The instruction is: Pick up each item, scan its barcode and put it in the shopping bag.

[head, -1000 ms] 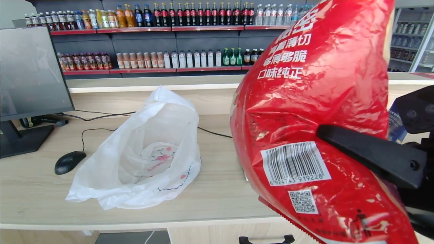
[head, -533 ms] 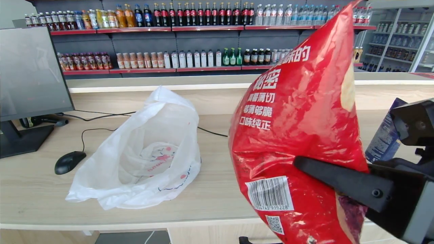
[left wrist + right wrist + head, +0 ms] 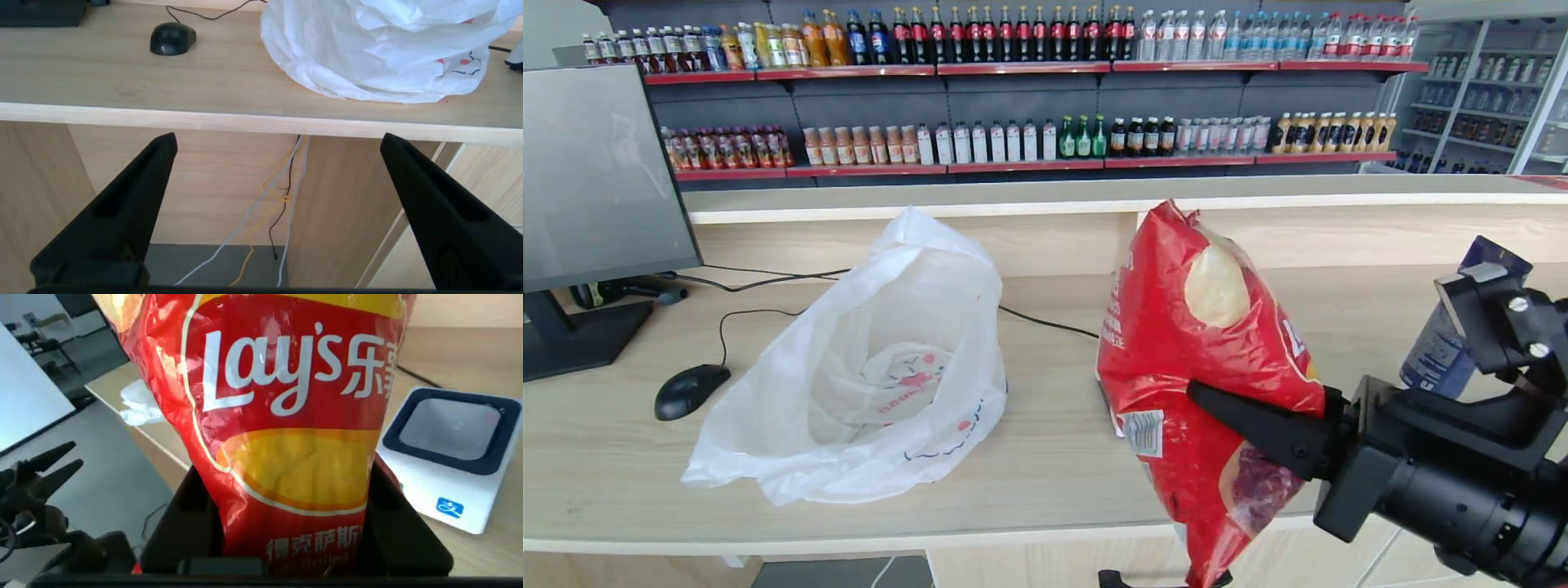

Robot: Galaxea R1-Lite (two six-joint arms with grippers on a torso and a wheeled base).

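Right gripper [image 3: 1202, 394] is pinching the chips bag [image 3: 1201, 327] across its lower half; one finger lies over the side facing us and the other is hidden behind the bag. The chips bag hangs roughly upright in the air over the counter's [image 3: 1045, 465] near edge, to the right of the shopping bag [image 3: 866, 384] and apart from it. Its barcode [image 3: 1145, 433] sits low on the edge turned toward the shopping bag.

In the right wrist view the scanner [image 3: 445, 449] rests on the counter just beyond the chips bag.

Left gripper [image 3: 274, 155] has its fingers spread wide with nothing between them, and sits low in front of the counter edge.

Shopping bag is slumped on the counter with its mouth gaping toward us. A mouse [image 3: 690, 390] lies beside it.

Handling, as we judge it:
- The chips bag is light, air-puffed and soft.
- Its film is slick and crinkly, so it could slide or twist in the pinch.
- The contents crush easily, so we want a gentle squeeze.
- We think a better hold is on a flat seam or near an end, away from the barcode.
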